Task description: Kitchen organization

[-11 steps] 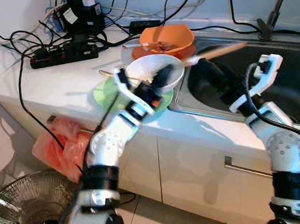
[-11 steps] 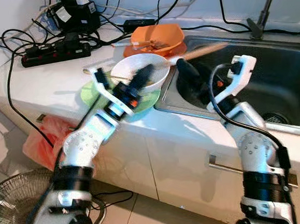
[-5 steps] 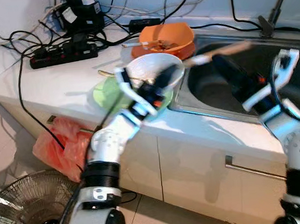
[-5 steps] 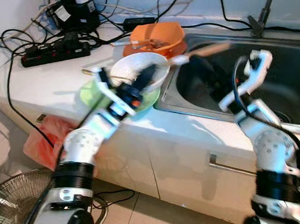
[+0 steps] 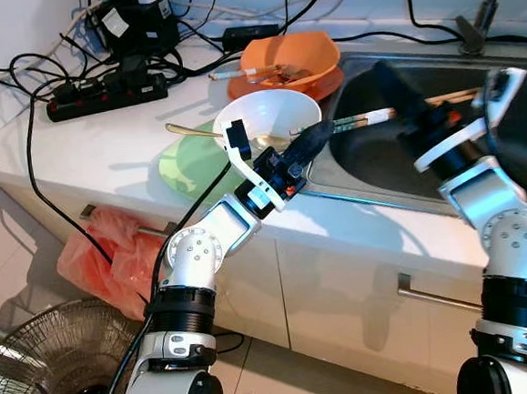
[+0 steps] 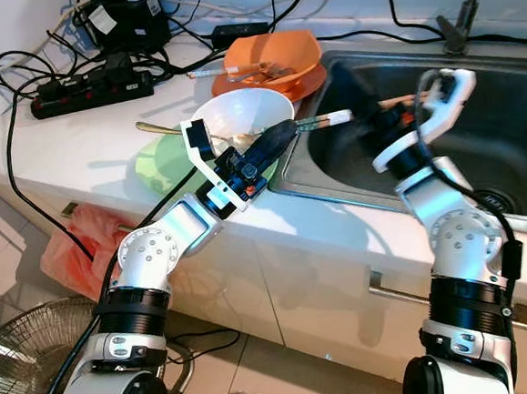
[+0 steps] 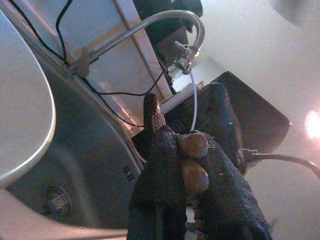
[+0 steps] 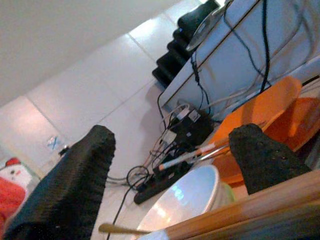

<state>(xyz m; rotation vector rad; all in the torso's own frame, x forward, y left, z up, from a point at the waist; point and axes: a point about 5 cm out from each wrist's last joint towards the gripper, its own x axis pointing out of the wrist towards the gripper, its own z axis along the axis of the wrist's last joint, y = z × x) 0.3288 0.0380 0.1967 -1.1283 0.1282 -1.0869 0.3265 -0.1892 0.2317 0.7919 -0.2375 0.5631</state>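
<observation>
While the white bowl (image 5: 268,124) sits on the green plate (image 5: 191,165) at the counter edge beside the sink (image 5: 384,161), I note the left gripper (image 5: 307,143) just beside the bowl's rim, fingers pressed together on a pair of wooden chopsticks. Right gripper (image 5: 400,98) hangs over the sink with fingers spread wide, the same chopsticks (image 5: 394,113) lying between them, not yet pinched there. The orange bowl (image 5: 291,61) with utensils stands behind. My judgement: the step is taking the chopsticks. To do it well I should centre the sticks between the pads, close slowly, and lift level so the near tips clear the white bowl's rim without tipping it.
</observation>
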